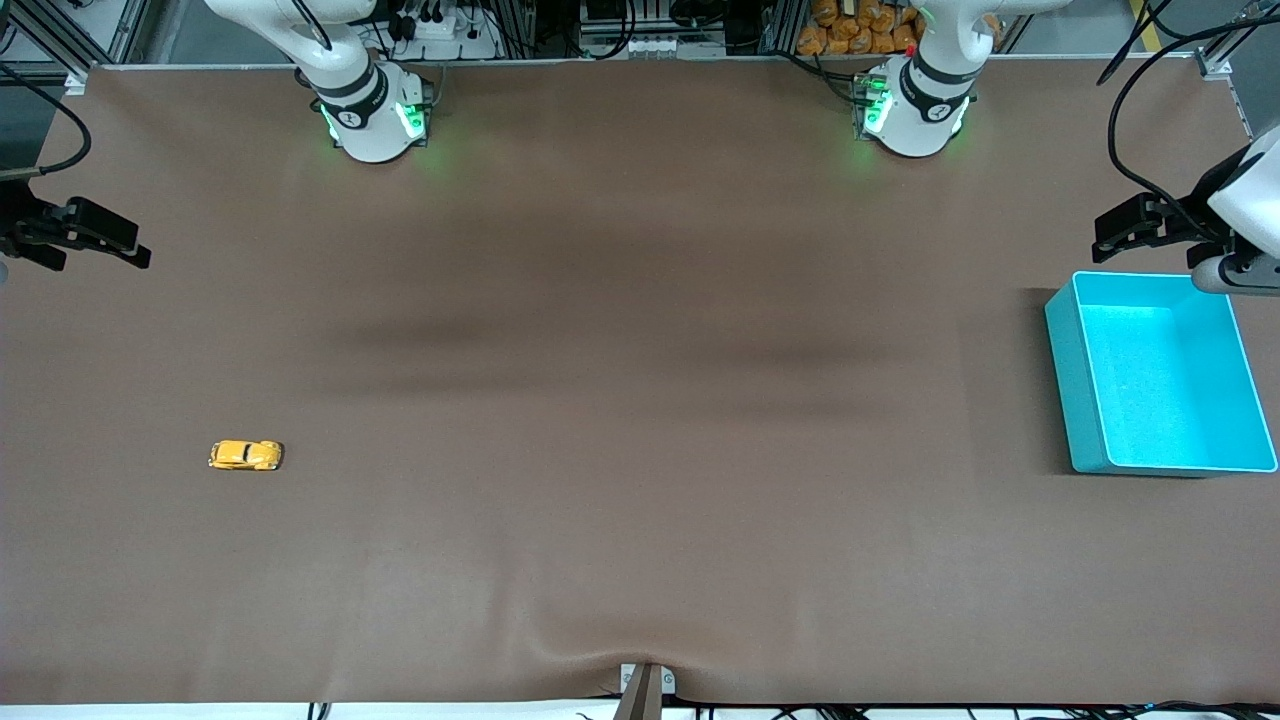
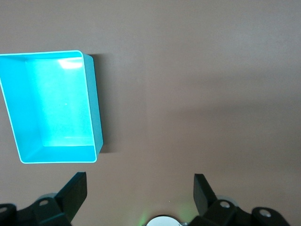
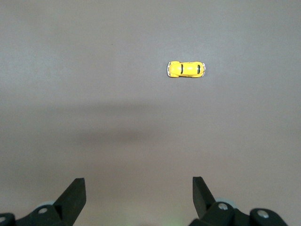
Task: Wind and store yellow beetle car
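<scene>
I see the yellow beetle car (image 1: pixel 246 455) on its wheels on the brown table (image 1: pixel 620 400), toward the right arm's end, well apart from the turquoise bin (image 1: pixel 1075 390). My right claw (image 3: pixel 136 190) hangs wide open, holding nothing. My left claw (image 2: pixel 138 188), beside the bin, gapes empty too.

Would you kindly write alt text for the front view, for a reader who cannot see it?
A tiny yellow beetle car sits alone on the brown table toward the right arm's end, with an empty turquoise bin at the left arm's end. Both arms wait, the open right claw and open left claw at the table's ends.
</scene>
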Robot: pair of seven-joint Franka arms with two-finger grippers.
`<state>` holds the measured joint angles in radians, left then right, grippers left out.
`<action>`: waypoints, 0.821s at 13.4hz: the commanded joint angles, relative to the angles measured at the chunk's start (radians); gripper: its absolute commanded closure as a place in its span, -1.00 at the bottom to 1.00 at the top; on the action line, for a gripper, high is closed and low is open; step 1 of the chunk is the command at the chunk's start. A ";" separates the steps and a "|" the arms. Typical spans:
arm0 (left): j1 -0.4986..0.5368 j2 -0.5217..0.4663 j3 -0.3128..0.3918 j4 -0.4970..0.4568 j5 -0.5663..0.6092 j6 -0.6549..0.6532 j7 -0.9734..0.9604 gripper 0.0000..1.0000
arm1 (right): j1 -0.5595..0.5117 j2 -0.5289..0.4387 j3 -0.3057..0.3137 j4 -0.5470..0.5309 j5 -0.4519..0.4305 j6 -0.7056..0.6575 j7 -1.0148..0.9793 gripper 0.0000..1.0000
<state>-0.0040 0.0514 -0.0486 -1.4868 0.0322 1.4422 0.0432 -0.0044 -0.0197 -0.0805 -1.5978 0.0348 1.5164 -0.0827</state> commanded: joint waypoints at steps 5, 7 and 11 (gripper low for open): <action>0.009 0.002 0.000 0.016 -0.008 -0.028 0.030 -1.00 | 0.021 -0.008 -0.018 0.002 0.016 -0.005 0.003 -1.00; 0.007 0.005 0.000 0.016 -0.009 -0.028 0.024 -1.00 | 0.023 -0.006 -0.016 0.002 0.017 -0.001 0.001 -1.00; 0.009 0.004 0.000 0.016 -0.014 -0.028 0.021 -1.00 | 0.023 0.007 -0.016 0.001 0.016 0.008 -0.008 -1.00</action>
<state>-0.0015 0.0514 -0.0479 -1.4868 0.0322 1.4302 0.0594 -0.0019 -0.0180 -0.0804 -1.5978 0.0362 1.5184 -0.0831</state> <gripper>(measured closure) 0.000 0.000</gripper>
